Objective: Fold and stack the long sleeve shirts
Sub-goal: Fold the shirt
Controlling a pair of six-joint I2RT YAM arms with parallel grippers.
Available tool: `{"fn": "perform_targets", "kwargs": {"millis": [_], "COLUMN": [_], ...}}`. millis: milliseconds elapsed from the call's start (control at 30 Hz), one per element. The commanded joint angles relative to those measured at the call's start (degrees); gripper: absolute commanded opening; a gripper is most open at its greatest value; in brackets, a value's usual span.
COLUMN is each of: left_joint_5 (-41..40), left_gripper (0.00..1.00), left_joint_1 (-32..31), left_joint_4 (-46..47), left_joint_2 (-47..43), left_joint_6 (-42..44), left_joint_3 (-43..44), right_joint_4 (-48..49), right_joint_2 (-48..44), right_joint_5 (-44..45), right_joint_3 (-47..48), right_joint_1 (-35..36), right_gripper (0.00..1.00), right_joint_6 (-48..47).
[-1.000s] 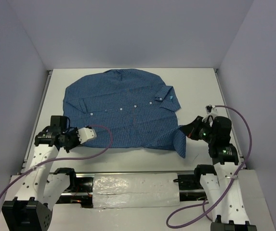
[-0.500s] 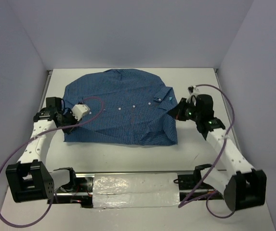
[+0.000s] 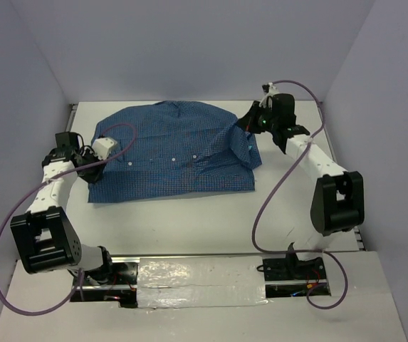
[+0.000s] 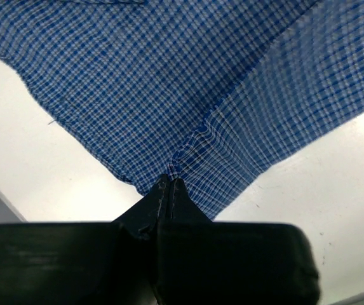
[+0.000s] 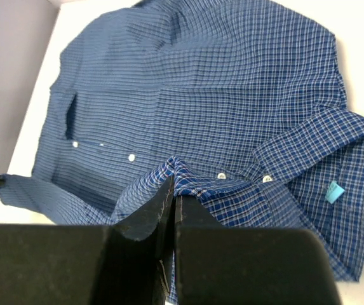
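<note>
Overhead, the blue checked shirt [image 3: 168, 153] lies spread on the far half of the white counter [image 3: 189, 221], its near hem running fairly straight from left to right. The left claw [image 3: 92, 162] sits at the shirt's left edge, with its arm reaching up the left side of the counter. The right claw [image 3: 245, 125] is at the shirt's far right corner, where the cloth bunches, and its arm is stretched far along the right side. From this height neither pair of jaws can be judged

From the left wrist, the left claw [image 4: 169, 184] has its tips pressed together on a pinch of the shirt [image 4: 188, 82] at its edge. A crease runs away from the tips into the cloth. Bare counter [image 4: 321, 190] shows on both sides of the gripped corner

From the right wrist, the right claw [image 5: 173, 184] is clamped on a raised fold of the shirt [image 5: 201, 82] just beside the button line. Small white buttons [image 5: 131, 157] show to the left and right of the tips. A small teal tag [image 5: 335, 191] sits on the darker checked part to the right. Beyond the fold the rest of the shirt lies flat, with white counter [image 5: 359, 19] past it and a grey wall [image 5: 4, 63] on the left
</note>
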Motion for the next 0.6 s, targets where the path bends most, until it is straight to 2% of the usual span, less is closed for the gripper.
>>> {"fn": "perform_targets", "kwargs": {"millis": [0,233,400,500,567], "left_joint_5": [-1.5,-3.9,-4.6,-5.5,-5.7], "left_gripper": [0.00,0.00,0.08,0.06,0.00], "left_joint_1": [0.7,1.2,1.3,1.3,1.3], "left_joint_4": [4.7,7.6,9.2,10.2,11.2], "left_joint_2": [1.1,5.6,8.3,10.0,10.6], "left_joint_6": [-2.5,-6.2,-7.5,-9.7,-11.5], "left_joint_3": [0.0,0.7,0.6,1.9,2.9], "right_joint_4": [-0.2,-0.2,-0.9,-1.4,-1.5], "right_joint_2": [3.1,3.9,5.3,6.8,7.4], "right_joint_5": [-0.8,1.4,2.3,3.6,4.7], "right_joint_3": [4.4,4.5,3.8,4.1,4.7], "right_joint_1": [1.0,2.1,3.6,4.1,4.1], "right_gripper": [0.00,0.00,0.00,0.00,0.00], "right_joint_6": [-1.5,-1.0,-0.6,0.4,1.1]}}
